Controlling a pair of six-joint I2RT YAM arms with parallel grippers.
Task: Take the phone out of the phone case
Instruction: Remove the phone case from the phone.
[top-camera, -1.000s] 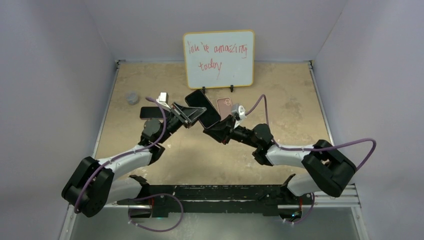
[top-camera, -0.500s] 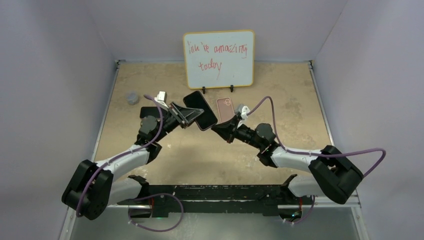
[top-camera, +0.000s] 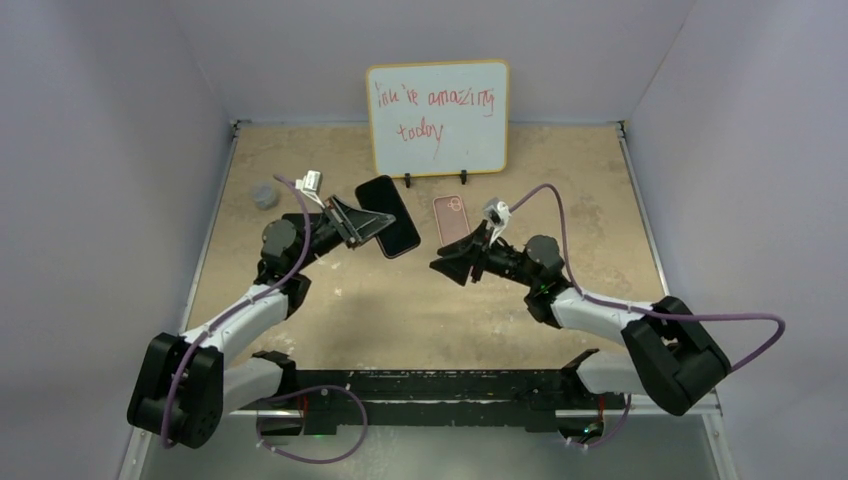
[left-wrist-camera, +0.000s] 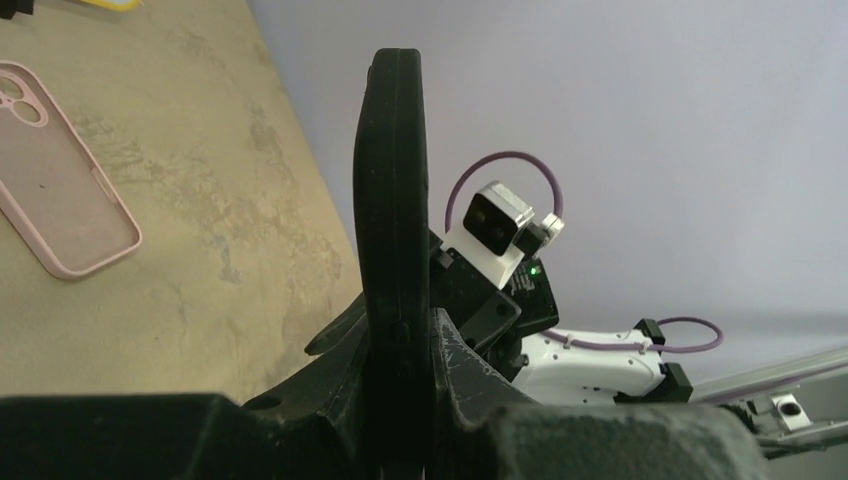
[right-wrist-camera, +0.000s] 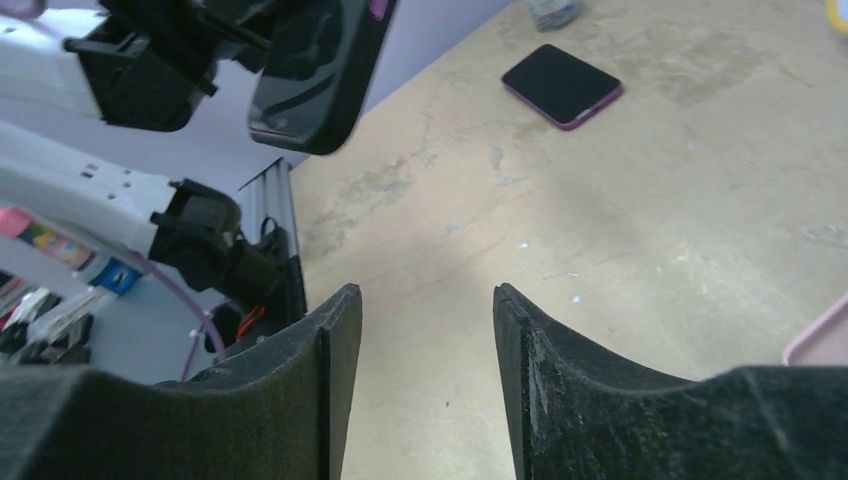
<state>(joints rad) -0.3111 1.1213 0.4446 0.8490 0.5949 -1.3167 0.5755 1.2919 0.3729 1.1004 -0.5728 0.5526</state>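
On the sand-coloured table (top-camera: 600, 200) you see a whiteboard (top-camera: 437, 118) with red writing, standing at the far edge. Both arms reach toward the middle. Your left gripper (top-camera: 362, 224) is closed narrow across the middle of the black phone (top-camera: 388, 215) and holds it in the air, above the table. From the left wrist camera the phone shows edge-on, clamped between the two fingers (left-wrist-camera: 470, 370). Your right gripper (top-camera: 450, 266) stands partly open and holds nothing. It hangs near the phone but apart from it. The pink phone case (top-camera: 451, 218) lies flat and empty on the table, between the whiteboard and the right gripper, not touching the phone. A second phone (right-wrist-camera: 562, 85), dark with a purple rim, lies flat on the table. A small grey thing (top-camera: 264, 195) sits near the left wall.
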